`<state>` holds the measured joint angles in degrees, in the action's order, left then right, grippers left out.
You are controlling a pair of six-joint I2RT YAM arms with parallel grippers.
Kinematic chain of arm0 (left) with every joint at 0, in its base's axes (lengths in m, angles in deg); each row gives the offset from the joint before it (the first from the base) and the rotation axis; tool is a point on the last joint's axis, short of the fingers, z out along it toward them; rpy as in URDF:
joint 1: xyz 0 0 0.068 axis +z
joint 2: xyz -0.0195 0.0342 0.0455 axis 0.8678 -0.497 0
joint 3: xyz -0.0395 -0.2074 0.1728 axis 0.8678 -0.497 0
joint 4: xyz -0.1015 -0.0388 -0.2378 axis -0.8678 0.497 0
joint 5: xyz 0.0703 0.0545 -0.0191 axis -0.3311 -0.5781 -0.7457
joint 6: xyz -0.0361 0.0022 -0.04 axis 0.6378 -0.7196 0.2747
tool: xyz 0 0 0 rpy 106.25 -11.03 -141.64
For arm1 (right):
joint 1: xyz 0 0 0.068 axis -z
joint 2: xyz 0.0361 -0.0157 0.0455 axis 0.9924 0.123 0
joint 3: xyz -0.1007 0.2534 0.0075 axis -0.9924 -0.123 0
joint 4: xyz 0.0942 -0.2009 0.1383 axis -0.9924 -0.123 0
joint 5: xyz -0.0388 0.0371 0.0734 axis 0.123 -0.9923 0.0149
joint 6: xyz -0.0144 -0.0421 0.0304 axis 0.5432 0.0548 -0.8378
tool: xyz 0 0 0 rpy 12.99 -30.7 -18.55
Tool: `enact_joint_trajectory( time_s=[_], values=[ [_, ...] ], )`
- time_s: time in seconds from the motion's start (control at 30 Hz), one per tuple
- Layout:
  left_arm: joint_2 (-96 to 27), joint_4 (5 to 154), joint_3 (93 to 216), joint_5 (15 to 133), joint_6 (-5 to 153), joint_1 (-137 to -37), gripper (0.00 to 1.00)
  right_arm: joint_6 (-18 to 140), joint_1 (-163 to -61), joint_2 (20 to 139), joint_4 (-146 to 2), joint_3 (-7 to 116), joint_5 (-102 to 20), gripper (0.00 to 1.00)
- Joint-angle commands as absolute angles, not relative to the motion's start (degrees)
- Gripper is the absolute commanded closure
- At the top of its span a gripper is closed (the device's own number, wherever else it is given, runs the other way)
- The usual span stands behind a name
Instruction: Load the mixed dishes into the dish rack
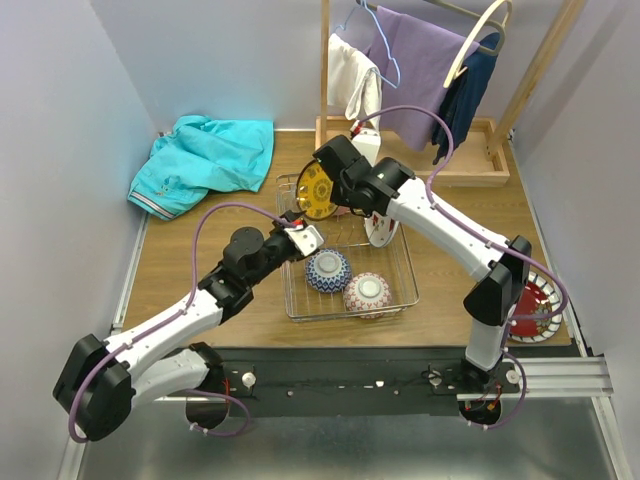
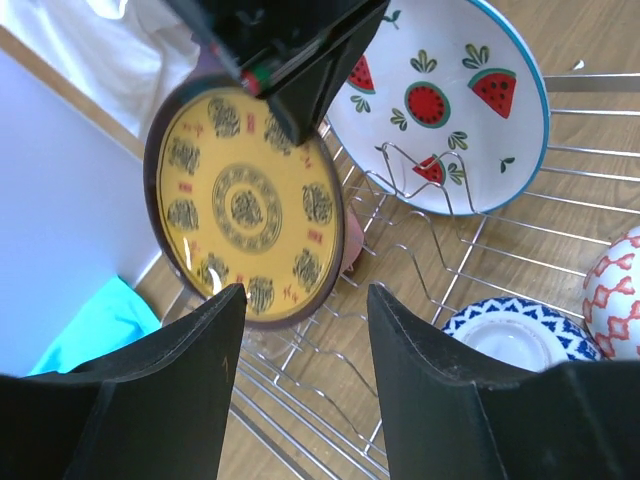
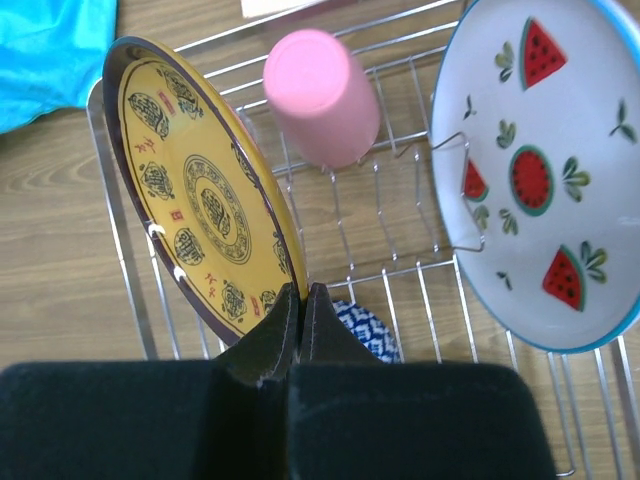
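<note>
In the near half of the dish rack (image 1: 340,313), the blue-patterned bowl (image 1: 328,270) and pink-patterned bowl (image 1: 367,292) are set rim-down. The left gripper (image 2: 300,300) is held apart, empty, at the rack's left side. Farther back, the yellow plate (image 3: 190,190) is pinched by its rim in the closed right gripper (image 3: 302,300). It is held on edge above the far-left corner, face turned leftward. The wooden worktop (image 1: 440,290) is enclosed by pale walls (image 1: 60,150).

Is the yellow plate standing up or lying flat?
The yellow plate is held on edge, tilted, above the dish rack; the right gripper pinches its rim.
</note>
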<state>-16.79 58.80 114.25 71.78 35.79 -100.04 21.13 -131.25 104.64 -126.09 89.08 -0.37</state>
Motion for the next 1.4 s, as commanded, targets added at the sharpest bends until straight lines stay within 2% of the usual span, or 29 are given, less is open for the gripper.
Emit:
enact_joint_trajectory(
  time_s=[0.0, 0.3, 0.4, 0.6, 0.63, 0.7, 0.73, 0.77, 0.87, 0.93, 0.97, 1.0, 1.07, 1.27, 1.37],
  values=[
    [-18.62, 55.44, 114.69, 73.12, 29.92, -102.21, 0.39, 16.3, -130.66, 102.97, -126.66, 89.64, -5.91, 0.99],
    [-21.25, 54.65, 114.17, 70.75, 26.4, -103.71, 0.4, 14.98, -130.66, 103.33, -126.83, 92.37, -9.08, 1.0],
    [-21.96, 53.59, 114.17, 69.34, 25.43, -103.8, 0.45, 14.72, -130.66, 103.06, -126.92, 91.59, -9.79, 1.0],
    [-23.71, 50.78, 114.17, 66.09, 22.36, -103.97, 0.66, 14.36, -130.66, 102.62, -126.83, 90.96, -12.16, 1.0],
    [-23.72, 50.35, 114.08, 66.09, 21.83, -103.97, 0.75, 14.28, -130.66, 102.71, -126.83, 90.97, -12.33, 0.99],
    [-23.89, 49.9, 114.17, 66.09, 20.86, -103.97, 0.86, 14.28, -130.66, 102.71, -126.57, 90.97, -13.03, 0.99],
    [-23.98, 49.9, 114.43, 66.18, 20.68, -103.97, 0.96, 14.19, -130.66, 102.71, -126.48, 90.79, -13.56, 0.99],
    [-23.98, 49.9, 114.52, 66.09, 20.59, -103.97, 1.0, 14.45, -130.66, 102.62, -126.13, 90.35, -14.26, 0.99],
    [-23.89, 50.77, 114.87, 66.09, 19.71, -103.97, 1.0, 15.58, -130.66, 101.92, -124.99, 89.04, -16.55, 0.99],
    [-23.46, 51.74, 115.48, 64.26, 19.8, -103.97, 1.0, 17.34, -130.66, 100.96, -123.94, 88.77, -17.35, 0.88],
    [-23.37, 53.23, 115.75, 63.72, 20.06, -103.97, 1.0, 19.53, -130.66, 100.43, -123.67, 88.51, -17.52, 0.71],
    [-22.84, 53.94, 116.1, 63.63, 20.5, -103.88, 1.0, 20.85, -130.49, 99.64, -122.89, 87.81, -18.48, 0.59],
    [-22.23, 55.26, 116.54, 63.28, 21.11, -103.88, 1.0, 24.01, -129.96, 95.61, -121.83, 86.23, -19.1, 0.29],
    [-20.99, 58.85, 119.17, 60.83, 27.87, -103.53, 1.0, 35.08, -127.68, 87.87, -120.86, 84.02, -21.12, 0.12],
    [-19.85, 64.46, 124.26, 61.08, 38.4, -102.92, 1.0, 38.69, -125.04, 85.49, -119.89, 83.85, -21.21, 0.05]
  ],
)
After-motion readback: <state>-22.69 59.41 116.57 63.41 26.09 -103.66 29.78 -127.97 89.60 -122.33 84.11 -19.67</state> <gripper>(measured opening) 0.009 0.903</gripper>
